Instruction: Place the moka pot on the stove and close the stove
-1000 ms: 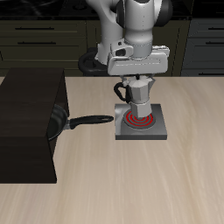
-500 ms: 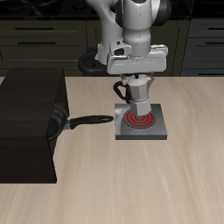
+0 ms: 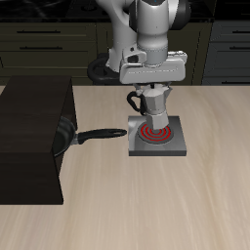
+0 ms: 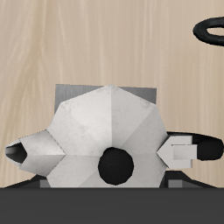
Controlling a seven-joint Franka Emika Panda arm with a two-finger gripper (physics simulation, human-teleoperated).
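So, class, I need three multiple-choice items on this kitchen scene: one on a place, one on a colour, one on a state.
1. Where is the moka pot?
A. above the stove's back part
B. inside the black box
C. at the table's front edge

2. What colour is the stove coil?
A. blue
B. red
C. white

3. Where does the frying pan lie?
A. on the stove
B. in the gripper
C. in the open side of the black box

Answers: 1 A, the pot hangs under the gripper over the coil's back edge; 2 B, the spiral glows red; 3 C, its handle points toward the stove.
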